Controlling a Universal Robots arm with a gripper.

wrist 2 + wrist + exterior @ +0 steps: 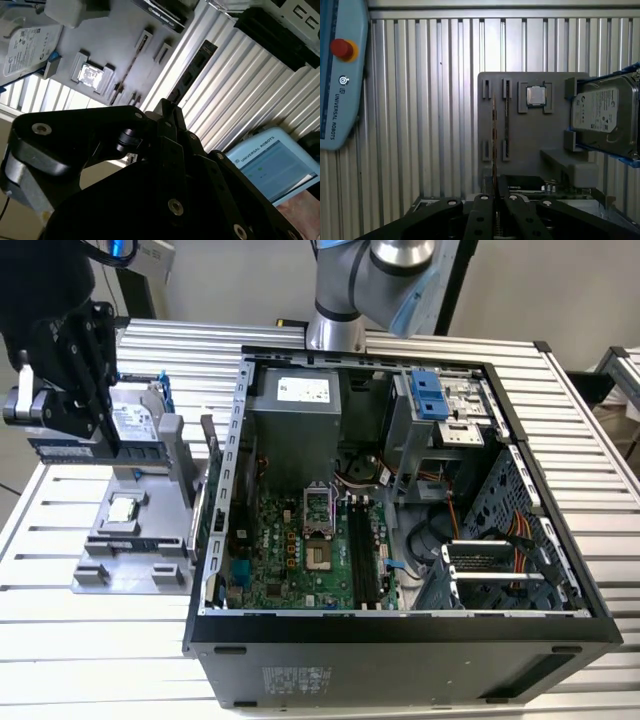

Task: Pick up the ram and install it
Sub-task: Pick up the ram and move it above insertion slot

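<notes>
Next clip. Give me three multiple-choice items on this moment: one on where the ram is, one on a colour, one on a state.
1. Where is the ram?
A. seated in a memory slot
B. held by the end effector
C. lying flat on the table

2. What colour is the round button on the pale blue pendant?
A. green
B. red
C. white

3. How is the computer case?
A. side open
B. closed by a panel
C. wrapped in film

Answers:
1 B, in both wrist views the stick juts out from between the closed fingers, clear of the table.
2 B, the first wrist view shows it red.
3 A, the exterior view shows the motherboard exposed.
</notes>
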